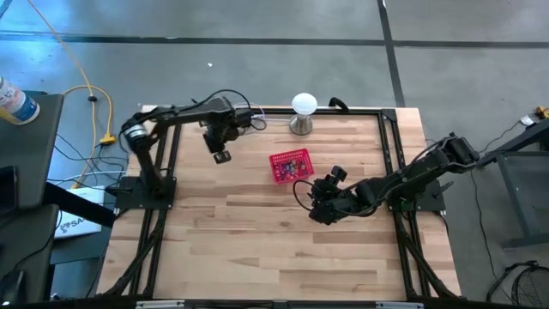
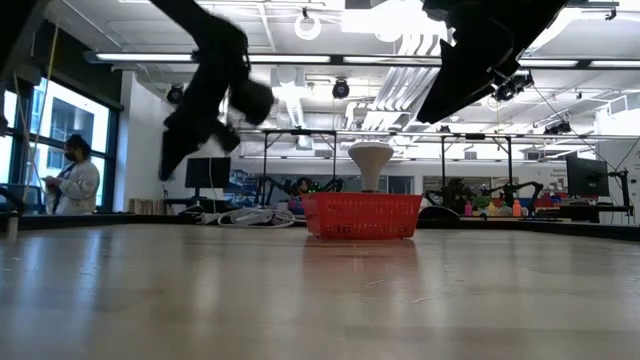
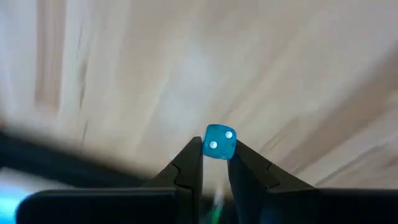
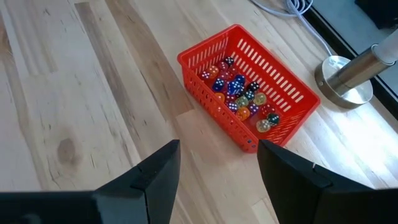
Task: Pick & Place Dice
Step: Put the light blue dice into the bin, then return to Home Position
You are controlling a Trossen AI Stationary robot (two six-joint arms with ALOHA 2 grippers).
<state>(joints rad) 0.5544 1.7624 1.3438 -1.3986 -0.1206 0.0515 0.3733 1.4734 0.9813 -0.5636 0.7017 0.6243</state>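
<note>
A red mesh basket [image 1: 290,165] [image 4: 249,87] [image 2: 361,215] sits near the table's far middle; several tiny mixed-colour dice [image 4: 239,96] lie in its bottom. My left gripper [image 3: 216,163] [image 1: 221,155] hangs above the table, left of the basket, shut on one blue die [image 3: 219,142]. My right gripper [image 4: 217,163] [image 1: 319,206] is open, raised on the near-right side of the basket, looking down at it. My left gripper pinches the blue die [image 3: 219,142] between its two fingertips [image 3: 194,152], one on each opposite face, only at their free ends. The fingers point down at the table. The die is lifted clear of the wood, with a two-dot face showing.
A white ball-shaped lamp on a metal base [image 1: 304,112] [image 4: 354,74] stands just beyond the basket at the far edge. Cables [image 1: 249,120] lie near the far-left corner. Bare wood [image 1: 257,249] spreads over the near half. A person [image 2: 70,185] stands in the room behind.
</note>
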